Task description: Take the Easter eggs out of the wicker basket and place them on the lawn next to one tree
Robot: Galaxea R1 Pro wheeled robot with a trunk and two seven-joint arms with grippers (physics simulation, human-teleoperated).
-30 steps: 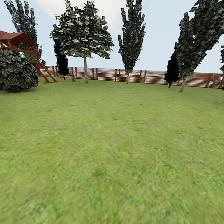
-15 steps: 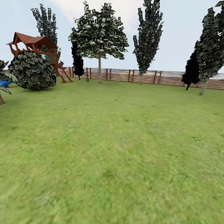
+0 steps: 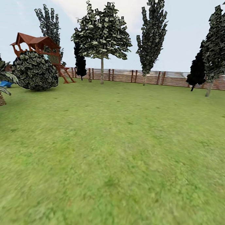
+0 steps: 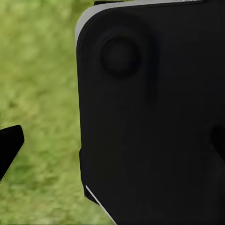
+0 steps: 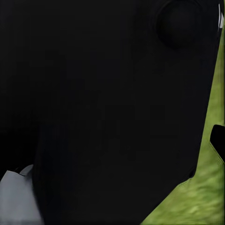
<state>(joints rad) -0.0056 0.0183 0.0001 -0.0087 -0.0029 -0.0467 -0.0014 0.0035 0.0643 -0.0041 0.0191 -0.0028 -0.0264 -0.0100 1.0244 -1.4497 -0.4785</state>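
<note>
The lawn (image 3: pixel 110 151) spreads wide and flat in the head view, mottled green, out to the garden's brown slat fence (image 3: pixel 153 77). The Easter eggs, the wicker basket and the thick-trunked tree are out of view. In the left wrist view my left gripper (image 4: pixel 112 143) hangs over grass beside a black part of my own body, its fingertips (image 4: pixel 9 146) far apart, open and empty. In the right wrist view my right gripper (image 5: pixel 112 140) faces the same black body, one fingertip (image 5: pixel 218 140) at the edge over grass, open.
A thin-trunked leafy tree (image 3: pixel 103 43) stands by the fence, with dark narrow trees (image 3: pixel 152 35) beside it and more at the right (image 3: pixel 216 48). A round bush (image 3: pixel 35 71), a red wooden playhouse (image 3: pixel 37 45) and a palm (image 3: pixel 0 84) stand at the left.
The whole head view has swung left: trees, bush and playhouse slid rightwards in the picture and the palm came in at the left. That is the camera turning, not the things.
</note>
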